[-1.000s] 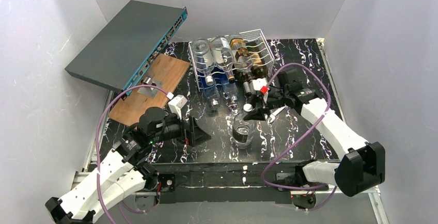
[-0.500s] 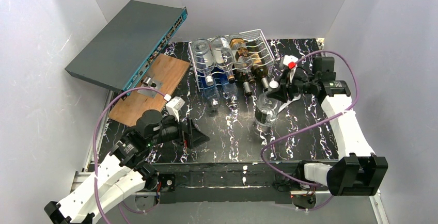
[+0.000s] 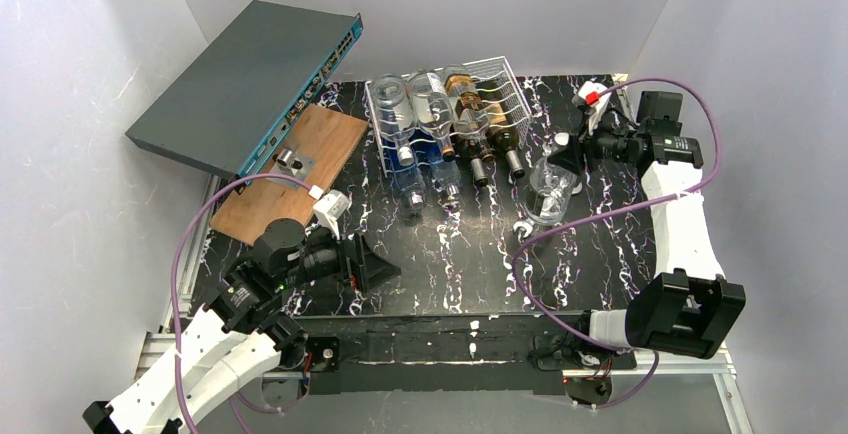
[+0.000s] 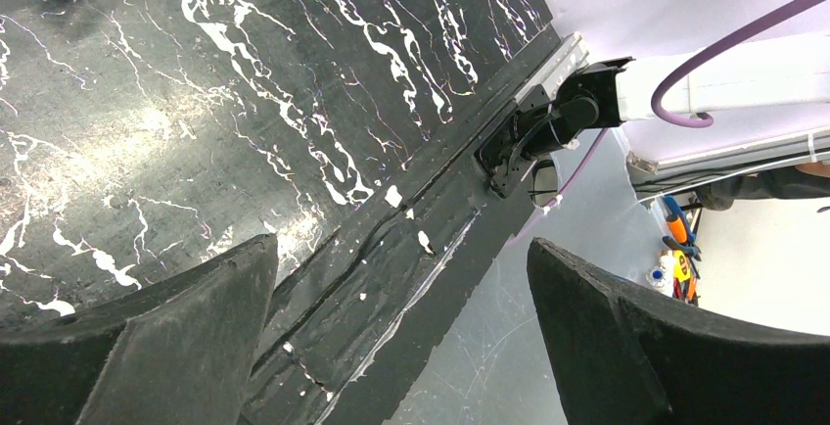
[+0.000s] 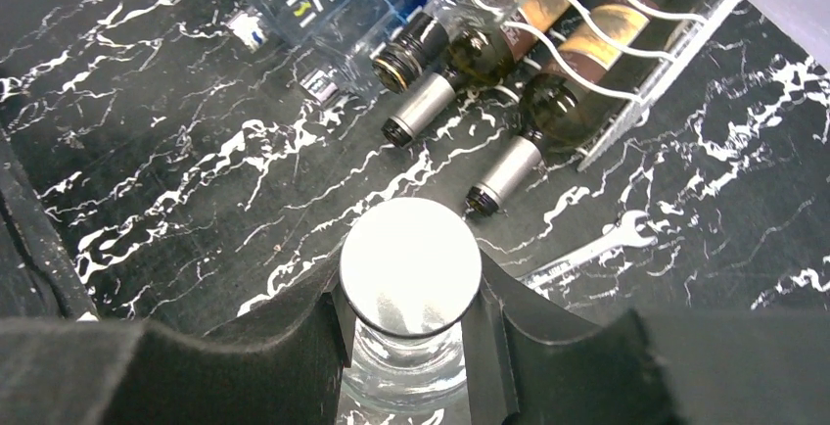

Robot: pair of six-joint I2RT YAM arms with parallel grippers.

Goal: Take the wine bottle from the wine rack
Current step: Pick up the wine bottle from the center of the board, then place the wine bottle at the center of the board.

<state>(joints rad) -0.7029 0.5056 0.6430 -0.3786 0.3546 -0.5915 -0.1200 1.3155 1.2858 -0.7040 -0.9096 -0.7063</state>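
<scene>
Pinching the bottle by its neck in my right tool, off the rack near the table's right edge, I judge the lift done; next, set it down upright and release.

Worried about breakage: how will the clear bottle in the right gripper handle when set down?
The clear bottle looks like smooth glass: probably slippery and breakable. The right gripper grips it only near the silver cap, so it may swing. Round-bodied, it would likely roll if tipped.
</scene>
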